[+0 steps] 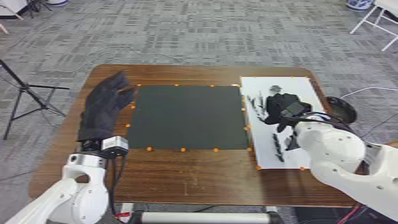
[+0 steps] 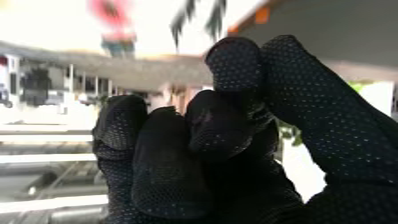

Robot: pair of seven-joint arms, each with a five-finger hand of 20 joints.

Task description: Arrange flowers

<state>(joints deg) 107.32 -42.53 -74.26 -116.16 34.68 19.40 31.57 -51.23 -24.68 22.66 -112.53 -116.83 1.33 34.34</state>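
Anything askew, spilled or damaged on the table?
Nothing stands out: dark mat flat, leafy stems on the white sheet beside it, no visible spill or damage. Can't judge what's under the right hand.

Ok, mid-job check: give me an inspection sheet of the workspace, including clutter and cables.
Surface: brown table; black mat edged by orange markers, white sheet to its right.
Job's things: dark sprigs on the sheet; a pinkish-red bloom, too blurred to identify.
Clutter: round black object by the table's right edge, purpose unclear.
Hands: left hand over the table's left side, fingers extended; right hand over the sheet, fingers curled.
Cables: black cable beside the left arm.
Surroundings: grey carpet, tripod at left.
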